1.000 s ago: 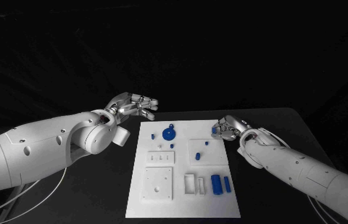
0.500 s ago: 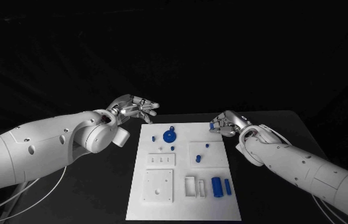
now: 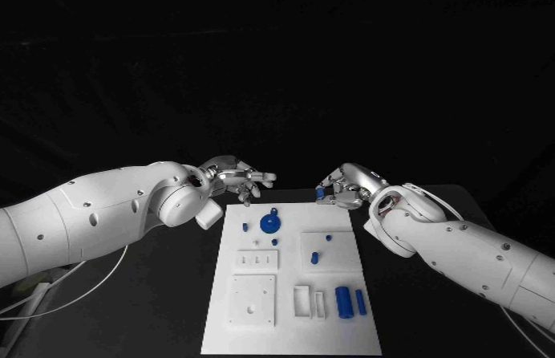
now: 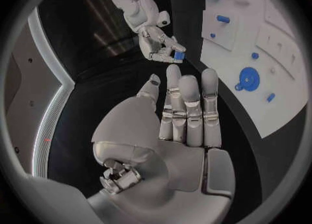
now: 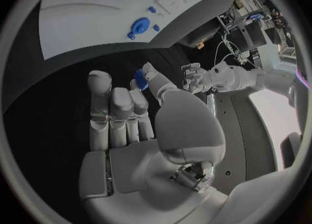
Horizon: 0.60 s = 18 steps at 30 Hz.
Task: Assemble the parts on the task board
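Right hand [image 3: 345, 186] pinches blue part [image 3: 321, 192] (small) — aloft.

Robotics lab: black-draped table [image 3: 173, 294], white task board [image 3: 289, 326], cabled equipment rack [image 5: 250, 13].

white task board [image 3: 292, 326], blue parts [image 3: 345, 300], black table [image 3: 173, 294]

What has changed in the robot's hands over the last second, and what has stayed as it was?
The right hand, pinching a small blue part, rose off the task board past its far edge. The left hand drifted toward it, holding nothing. The other parts kept their places.
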Motion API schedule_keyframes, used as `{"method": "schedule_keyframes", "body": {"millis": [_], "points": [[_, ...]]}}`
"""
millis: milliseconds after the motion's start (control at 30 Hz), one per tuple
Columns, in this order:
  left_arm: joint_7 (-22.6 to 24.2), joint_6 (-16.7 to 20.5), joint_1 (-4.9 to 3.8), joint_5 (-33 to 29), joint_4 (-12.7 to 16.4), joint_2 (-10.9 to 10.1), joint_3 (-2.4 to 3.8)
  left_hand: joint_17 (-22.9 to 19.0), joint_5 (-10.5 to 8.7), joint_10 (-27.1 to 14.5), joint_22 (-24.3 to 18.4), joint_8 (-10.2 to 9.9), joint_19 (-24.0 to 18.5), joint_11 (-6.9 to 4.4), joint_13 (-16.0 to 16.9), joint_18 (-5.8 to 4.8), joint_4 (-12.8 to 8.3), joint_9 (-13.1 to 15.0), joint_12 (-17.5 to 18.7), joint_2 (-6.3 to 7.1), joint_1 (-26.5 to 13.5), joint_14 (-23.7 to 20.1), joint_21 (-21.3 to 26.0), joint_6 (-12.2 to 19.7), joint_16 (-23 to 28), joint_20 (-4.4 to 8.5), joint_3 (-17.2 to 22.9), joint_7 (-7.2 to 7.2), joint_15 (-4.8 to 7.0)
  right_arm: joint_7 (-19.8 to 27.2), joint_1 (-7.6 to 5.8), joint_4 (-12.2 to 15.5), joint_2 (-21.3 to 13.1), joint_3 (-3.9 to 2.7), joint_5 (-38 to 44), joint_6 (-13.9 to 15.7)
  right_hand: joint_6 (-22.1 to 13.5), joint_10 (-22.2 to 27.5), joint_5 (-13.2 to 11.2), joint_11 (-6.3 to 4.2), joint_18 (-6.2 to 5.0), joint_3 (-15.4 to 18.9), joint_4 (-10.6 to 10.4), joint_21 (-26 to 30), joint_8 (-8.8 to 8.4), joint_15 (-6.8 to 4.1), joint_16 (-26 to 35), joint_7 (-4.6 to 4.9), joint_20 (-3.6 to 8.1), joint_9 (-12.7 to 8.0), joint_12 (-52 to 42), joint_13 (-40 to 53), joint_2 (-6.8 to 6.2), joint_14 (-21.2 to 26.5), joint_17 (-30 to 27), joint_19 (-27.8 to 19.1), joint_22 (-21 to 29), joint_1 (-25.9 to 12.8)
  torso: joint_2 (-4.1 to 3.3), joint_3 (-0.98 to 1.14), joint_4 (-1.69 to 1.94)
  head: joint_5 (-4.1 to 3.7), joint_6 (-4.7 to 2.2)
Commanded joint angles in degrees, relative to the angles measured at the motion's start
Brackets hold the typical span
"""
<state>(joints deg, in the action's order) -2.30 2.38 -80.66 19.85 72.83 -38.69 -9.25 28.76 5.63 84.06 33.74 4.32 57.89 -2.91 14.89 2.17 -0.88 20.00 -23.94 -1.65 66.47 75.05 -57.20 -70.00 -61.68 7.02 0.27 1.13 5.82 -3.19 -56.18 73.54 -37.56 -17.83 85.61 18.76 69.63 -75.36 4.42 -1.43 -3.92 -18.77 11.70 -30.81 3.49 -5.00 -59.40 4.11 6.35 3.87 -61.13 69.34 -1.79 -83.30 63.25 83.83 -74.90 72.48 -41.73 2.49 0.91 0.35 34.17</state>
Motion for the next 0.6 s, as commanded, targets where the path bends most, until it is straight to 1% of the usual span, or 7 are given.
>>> {"method": "schedule_keyframes", "body": {"millis": [33, 100, 133, 233, 333, 400, 600], "points": [[-5.2, -3.8, -0.12, 3.7, -0.6, 1.0, -0.14, -0.8, 1.42, 0.4, 0.1, 0.2, -0.5, -0.28, 0.2, -0.40, 0.4, 4.7, -0.1, 0.40, -0.7, -0.4, 0.4, 0.2, 0.4, -0.05, 0.4, -0.06, 0.08, -5.1, -0.09, 1.6, 0.7, 0.11, 1.9, -3.3, 2.2, -0.1, -0.4, -0.29, 0.60, -0.3, -0.3, -0.3, 0.13, -0.51, -0.1, -1.07, 0.41, 0.4, 0.3, 0.1, -0.26, 0.0, 0.1, 1.9, -3.6, -0.1, 0.77, -0.05, -0.66, 0.18, 0.09], [-5.8, -3.6, -0.13, 4.7, -0.9, 1.6, -0.38, -1.2, 1.38, 0.1, 0.1, 0.6, -0.7, -0.50, 0.5, -0.44, 1.1, 9.9, -0.4, 1.50, -1.3, -0.4, 0.6, 0.3, 0.3, -0.04, 0.6, -0.48, 0.14, -6.1, -0.14, 2.3, 1.4, 0.27, 2.2, -3.6, 2.2, -0.1, -0.4, -0.30, 0.59, -0.5, -0.6, -0.2, 0.13, -0.51, -0.1, -1.07, 0.41, 0.4, 0.3, 0.1, -0.45, 0.0, 0.1, 1.9, -3.6, 0.0, 0.97, -0.08, -0.71, 0.29, 0.33], [-6.1, -2.9, -0.13, 5.0, -1.0, 1.9, -0.51, -1.3, 1.21, -0.1, 0.2, 1.0, -0.6, -0.34, 0.8, -0.55, 1.6, 13.6, -0.5, 1.96, -1.5, -0.6, 0.6, 0.7, 0.2, 0.06, 1.1, -0.47, 0.10, -6.5, -0.15, 2.6, 1.7, 0.37, 2.6, -3.6, 2.2, -0.1, -0.3, -0.31, 0.59, -0.6, -0.6, -0.2, 0.13, -0.51, -0.1, -1.06, 0.40, 0.4, 0.3, 0.1, -0.46, 0.0, 0.1, 1.9, -3.6, 0.0, 1.06, -0.06, -0.75, 0.34, 0.44], [-6.7, -0.8, -0.12, 5.5, -1.2, 2.7, -0.87, -2.0, 1.88, -1.1, 0.4, 1.2, -0.7, -0.30, 2.3, -0.51, 2.9, 20.3, -1.5, 3.42, -2.3, -0.8, 0.8, 1.6, 0.3, -0.11, 2.4, -0.66, 0.17, -7.5, -0.17, 3.3, 2.5, 0.69, 3.6, -3.6, 2.1, -0.1, -0.1, -0.30, 0.57, -0.8, -0.7, -0.4, 0.15, -0.50, -0.1, -1.03, 0.40, 0.4, 0.3, 0.1, -0.53, 0.0, 0.1, 2.0, -3.6, 0.0, 1.31, -0.06, -0.82, 0.49, 0.72], [-7.5, 0.5, -0.11, 5.6, -1.3, 3.3, -1.17, -2.4, 0.97, -2.0, 0.5, 0.2, -0.8, -0.25, 3.8, -0.47, 4.7, 24.6, -2.1, 5.32, -3.2, -0.7, 1.0, 1.8, 0.2, -0.20, 3.9, -0.62, -0.08, -8.2, -0.19, 3.7, 3.2, 0.95, 4.3, -3.6, 2.1, -0.1, -0.1, -0.34, 0.55, -1.4, -1.0, -0.5, 0.13, -0.51, 0.0, -1.05, 0.41, 0.5, 0.4, 0.2, -0.83, -0.1, 0.1, 2.0, -3.6, 0.0, 1.51, -0.02, -0.92, 0.68, 0.88], [-8.2, 1.0, -0.10, 5.8, -1.4, 3.7, -1.34, -2.7, -0.47, -2.4, 0.4, -0.4, -0.9, -0.02, 4.1, -0.44, 5.8, 25.0, -2.0, 6.16, -3.7, -1.1, 1.2, 2.1, 0.5, -0.36, 4.6, -0.28, -0.23, -8.7, -0.19, 3.9, 3.6, 1.11, 4.7, -3.5, 2.1, -0.1, -0.1, -0.35, 0.56, -1.4, -1.0, -0.7, 0.13, -0.51, 0.0, -1.05, 0.40, 0.5, 0.4, 0.2, -0.83, -0.1, 0.1, 2.0, -3.7, 0.0, 1.61, 0.00, -0.93, 0.65, 1.09], [-10.0, 2.0, -0.07, 7.6, -1.4, 4.6, -1.85, -3.3, -0.97, -2.7, 0.4, -0.5, -1.0, 0.26, 4.5, -0.39, 7.5, 23.4, -1.6, 7.26, -3.7, -1.3, 1.7, 2.7, 0.6, -0.60, 5.7, 0.06, -0.44, -9.5, -0.20, 4.6, 4.5, 1.38, 5.3, -3.7, 2.1, -0.1, 0.0, -0.38, 0.56, -1.5, -1.1, -0.7, 0.14, -0.50, 0.0, -1.07, 0.40, 0.5, 0.4, 0.2, -0.86, -0.1, 0.1, 2.1, -3.7, -0.2, 1.62, 0.11, -0.97, 0.77, 1.51]]}}
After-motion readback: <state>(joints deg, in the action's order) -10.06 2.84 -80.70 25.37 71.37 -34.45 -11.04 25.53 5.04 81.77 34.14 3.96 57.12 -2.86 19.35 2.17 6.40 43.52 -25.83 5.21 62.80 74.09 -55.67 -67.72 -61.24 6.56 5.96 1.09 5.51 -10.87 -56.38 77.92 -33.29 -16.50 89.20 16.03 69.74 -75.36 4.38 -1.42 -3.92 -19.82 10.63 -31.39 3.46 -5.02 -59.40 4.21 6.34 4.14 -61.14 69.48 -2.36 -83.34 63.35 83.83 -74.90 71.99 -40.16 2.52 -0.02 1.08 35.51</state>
